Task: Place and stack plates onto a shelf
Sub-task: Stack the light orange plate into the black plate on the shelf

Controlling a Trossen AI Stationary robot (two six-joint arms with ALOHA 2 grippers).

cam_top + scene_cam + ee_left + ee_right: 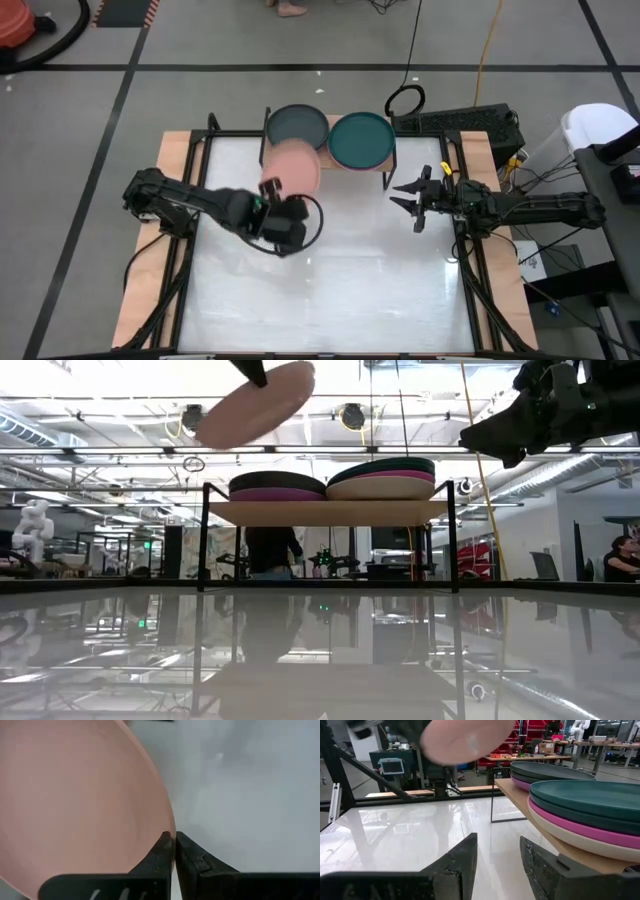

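A salmon pink plate (pixel 292 168) hangs in the air in my left gripper (pixel 270 190), just in front of the shelf (pixel 330 512) at the table's far edge. In the low view the pink plate (pixel 255 402) is tilted and higher than the shelf's stacks. The shelf's wooden top carries two stacks: a charcoal plate (pixel 296 125) over a magenta one on the left, and a teal plate (pixel 362 140) over magenta and beige ones (pixel 385 478) on the right. My right gripper (pixel 405 195) is open in the air, to the right of the shelf's front. My left gripper (pixel 174 845) pinches the pink plate's rim (pixel 169 827) between its two fingers, one finger (pixel 161 854) on the plate's inner face and the other beyond the edge. The plate is lifted clear of the table and tilted, its left side lower.
The white table (pixel 330 280) has wooden side edges and black rails. My right gripper's fingers (pixel 465 857) point toward the table's left, beside the teal stack (pixel 585 795). Cables and a power strip (pixel 470 122) lie beyond the far right corner. A person (pixel 270 550) stands behind the shelf.
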